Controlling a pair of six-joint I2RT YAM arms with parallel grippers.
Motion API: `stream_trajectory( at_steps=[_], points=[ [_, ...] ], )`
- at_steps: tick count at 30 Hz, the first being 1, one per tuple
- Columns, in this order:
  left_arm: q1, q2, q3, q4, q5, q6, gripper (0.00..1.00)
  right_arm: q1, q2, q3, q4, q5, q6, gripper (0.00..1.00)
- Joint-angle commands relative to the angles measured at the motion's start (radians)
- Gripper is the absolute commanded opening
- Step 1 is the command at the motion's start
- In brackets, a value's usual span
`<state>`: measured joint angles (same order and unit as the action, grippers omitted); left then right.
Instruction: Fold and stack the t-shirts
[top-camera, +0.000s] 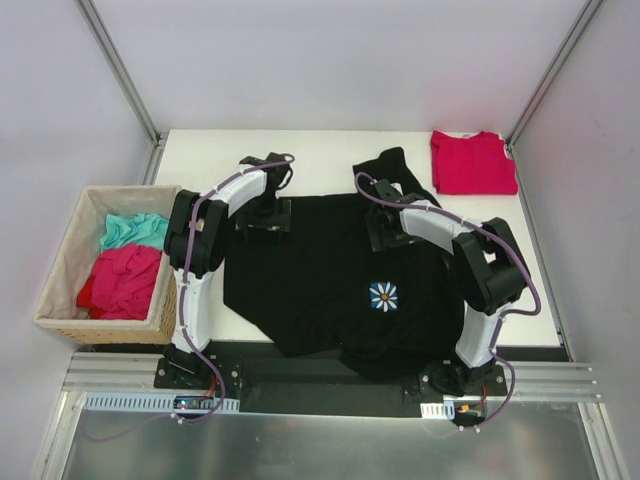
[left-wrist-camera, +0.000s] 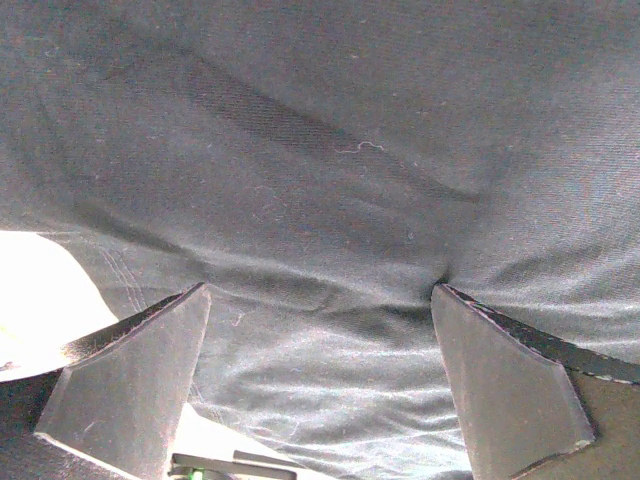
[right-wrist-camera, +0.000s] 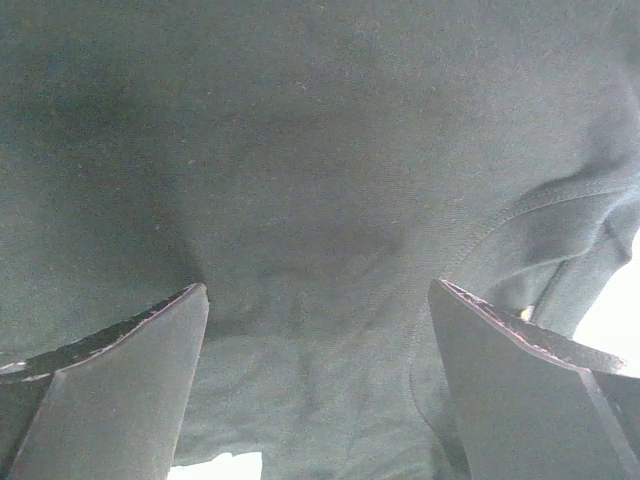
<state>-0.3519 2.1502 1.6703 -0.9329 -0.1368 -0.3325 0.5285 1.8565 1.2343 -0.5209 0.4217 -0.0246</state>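
A white table (top-camera: 320, 160) stands between pale walls framed by metal posts. The black t-shirt (top-camera: 320, 270) lies spread across the table's middle. It is soft matte knit, its near hem draping over the front edge, with a small pale flower-like emblem (top-camera: 383, 296) on it. The red t-shirt (top-camera: 472, 162) lies as a neat rectangle at the far right corner, well apart. A woven tan basket (top-camera: 100, 330) beside the table's left edge holds teal cloth (top-camera: 133, 230) and pink cloth (top-camera: 125, 280). The left gripper (top-camera: 265, 222) and right gripper (top-camera: 385, 232) sit at the black shirt's far edge, their bodies hiding the cloth beneath. Only the wrist views show the jaws. Both are spread wide and grasp nothing, the dark wedge fingers (left-wrist-camera: 130, 390) seemingly pressing into wrinkled fabric.
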Motion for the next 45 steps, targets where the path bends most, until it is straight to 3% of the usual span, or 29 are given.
stream_trajectory(
  at_steps=[1,17,22,27,38,41,45],
  points=[
    [0.027,-0.053,-0.021,-0.044,-0.049,-0.003,0.93,-0.019,-0.043,-0.024,0.021,-0.021,0.020,0.97],
    [0.045,-0.064,-0.052,-0.027,-0.052,-0.019,0.94,-0.064,-0.082,-0.138,0.019,-0.041,0.074,0.97],
    [0.051,-0.024,-0.001,-0.030,-0.052,-0.011,0.94,-0.070,-0.002,-0.015,-0.031,-0.052,0.074,0.97],
    [0.131,0.025,0.100,-0.063,0.002,-0.013,0.93,-0.084,0.069,0.135,-0.099,-0.072,0.069,0.97],
    [0.217,0.172,0.317,-0.145,0.028,-0.002,0.93,-0.165,0.274,0.566,-0.284,-0.100,0.046,0.97],
    [0.217,0.217,0.428,-0.191,0.037,-0.003,0.93,-0.177,0.294,0.626,-0.315,-0.106,0.042,0.97],
    [0.215,0.166,0.425,-0.188,0.040,-0.011,0.92,-0.171,0.232,0.562,-0.242,-0.104,0.031,0.96]
  ],
)
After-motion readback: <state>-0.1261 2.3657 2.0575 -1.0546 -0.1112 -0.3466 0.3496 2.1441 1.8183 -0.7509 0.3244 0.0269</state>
